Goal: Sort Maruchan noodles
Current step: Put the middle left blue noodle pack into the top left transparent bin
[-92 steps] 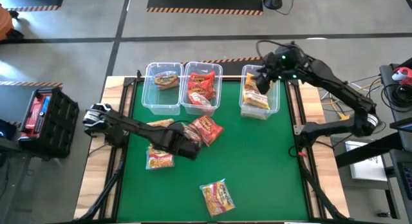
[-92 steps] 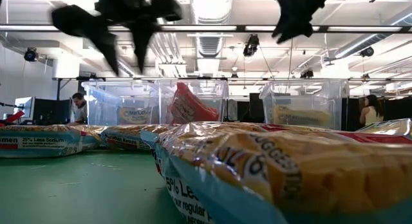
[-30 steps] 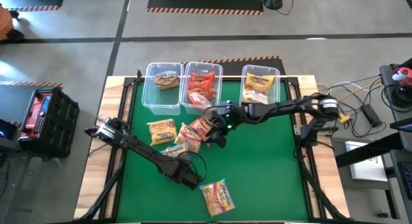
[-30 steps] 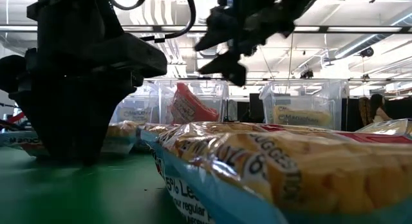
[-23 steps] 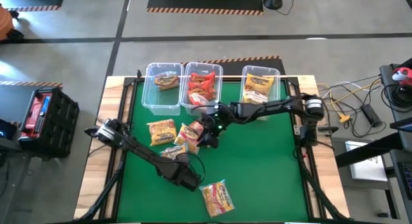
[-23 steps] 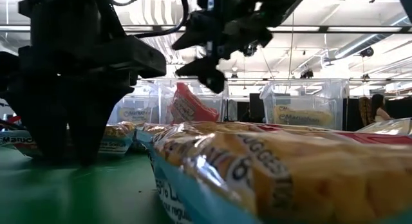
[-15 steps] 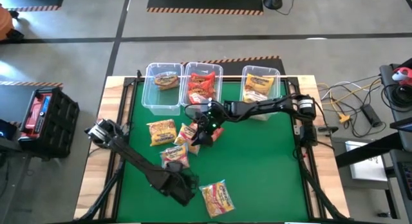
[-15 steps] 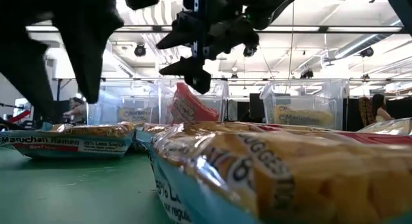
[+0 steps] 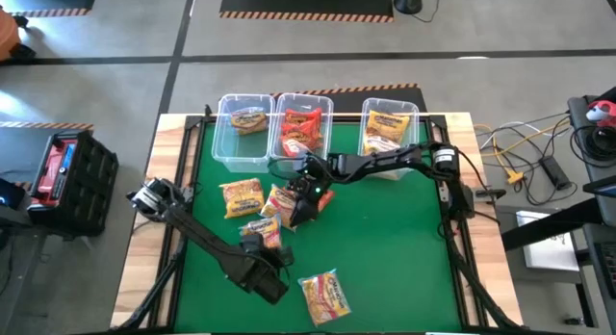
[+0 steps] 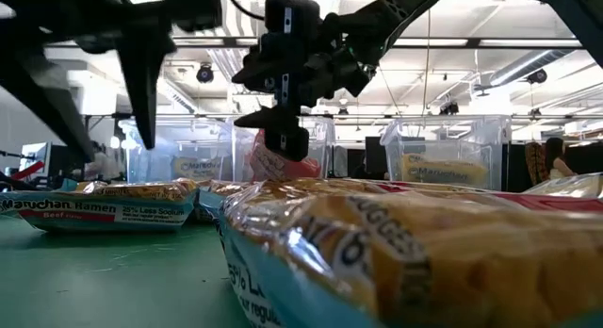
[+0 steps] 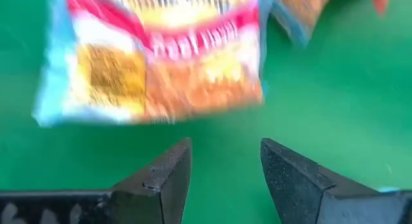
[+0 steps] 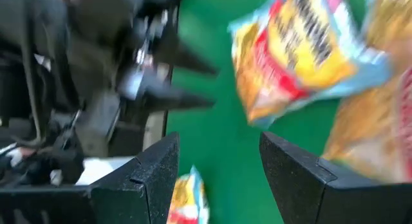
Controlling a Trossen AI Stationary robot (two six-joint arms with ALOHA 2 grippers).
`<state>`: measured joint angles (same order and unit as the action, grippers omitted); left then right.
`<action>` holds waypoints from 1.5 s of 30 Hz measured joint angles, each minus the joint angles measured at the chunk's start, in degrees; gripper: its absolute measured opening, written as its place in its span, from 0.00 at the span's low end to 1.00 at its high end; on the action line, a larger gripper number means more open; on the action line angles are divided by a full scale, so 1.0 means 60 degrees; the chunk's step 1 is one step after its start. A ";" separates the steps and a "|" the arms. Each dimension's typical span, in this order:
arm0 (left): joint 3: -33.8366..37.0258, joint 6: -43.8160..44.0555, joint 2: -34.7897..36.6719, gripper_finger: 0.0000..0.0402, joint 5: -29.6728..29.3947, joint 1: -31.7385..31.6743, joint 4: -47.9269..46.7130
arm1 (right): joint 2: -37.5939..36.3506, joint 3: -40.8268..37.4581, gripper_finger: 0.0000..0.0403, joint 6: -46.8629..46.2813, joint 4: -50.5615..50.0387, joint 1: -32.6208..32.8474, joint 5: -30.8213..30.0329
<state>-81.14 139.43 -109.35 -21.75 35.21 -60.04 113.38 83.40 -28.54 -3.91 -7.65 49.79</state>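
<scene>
- High view: five crinkly ramen packets [image 9: 242, 196] lie loose on the green worktop [image 9: 385, 248]; three clear plastic bins [image 9: 243, 133] hold more.
- Left wrist view: left claw [image 11: 223, 161] spread, empty, over a packet.
- Right wrist view: right claw [image 12: 219, 150] spread, empty, above the packets.

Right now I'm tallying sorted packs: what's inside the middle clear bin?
The middle bin holds red packets, one leaning upright in the low view. Overlap hides the count and anything beneath.

yellow-red noodle packets [image 9: 325, 294], green table [image 9: 385, 248]
</scene>
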 joint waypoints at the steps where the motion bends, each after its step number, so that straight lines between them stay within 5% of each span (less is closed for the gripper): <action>1: 0.0003 -0.0008 0.0017 0.42 0.0002 -0.0092 -0.0205 | 0.0000 -0.0003 0.50 0.0013 -0.0134 0.0035 0.0113; 8: 0.0465 -0.0085 0.0067 0.42 0.0212 -0.0529 -0.0797 | -0.0231 -0.0018 0.50 0.0642 -0.0906 0.0192 0.0582; 17: 0.1162 -0.0359 -0.0026 0.42 0.0439 -0.0649 0.0823 | -0.1063 -0.0022 0.50 0.2230 -0.3252 0.0198 0.0706; 36: -0.0083 -0.6441 -0.1246 0.42 0.0557 -0.1078 0.4129 | -0.2872 -0.0029 0.50 0.3996 -0.5573 0.0191 -0.0334; 41: -0.0374 -0.6159 -0.1071 0.42 0.0226 -0.1131 0.3536 | -0.3038 -0.0033 0.50 0.4077 -0.6021 0.0191 -0.0724; 45: -0.0756 -0.4367 -0.0936 0.42 0.0064 -0.0922 0.3553 | -0.3049 -0.0043 0.50 0.3643 -0.6113 0.0207 -0.1315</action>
<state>-85.68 113.23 -114.96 -21.37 29.68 -38.73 95.09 83.14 -6.68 -40.60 -6.40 41.90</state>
